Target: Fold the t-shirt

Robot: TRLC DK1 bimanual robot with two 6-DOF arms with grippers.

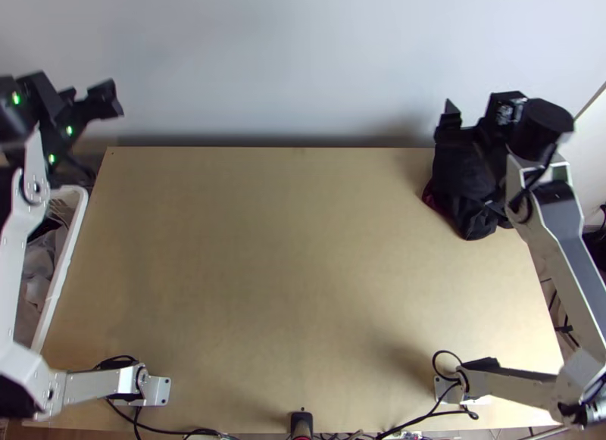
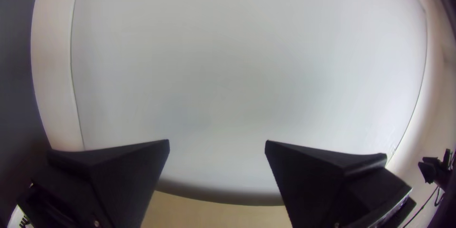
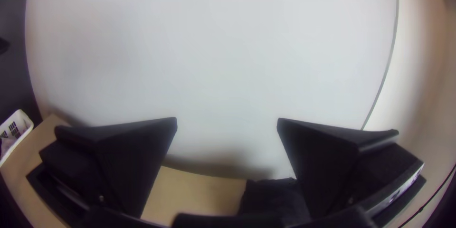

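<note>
My left gripper (image 1: 89,101) is held up beyond the table's far left corner; in the left wrist view the left gripper (image 2: 217,148) is open, nothing between its fingers. My right gripper (image 1: 476,117) is raised at the table's far right corner, over dark cloth (image 1: 463,179). In the right wrist view the right gripper (image 3: 227,126) stands open too, holding nothing. The dark cloth (image 3: 270,197) lies bunched or piled, with a dark red part at its left side; the right arm hides some of it. Whether it is the t-shirt, I cannot tell.
The wooden table (image 1: 288,258) has bare wood across its middle. Along its left edge stands a white basket (image 1: 63,266) with cloth inside. Black cables (image 1: 170,431) run along the near edge. A pale wall (image 1: 288,61) rises behind the far edge.
</note>
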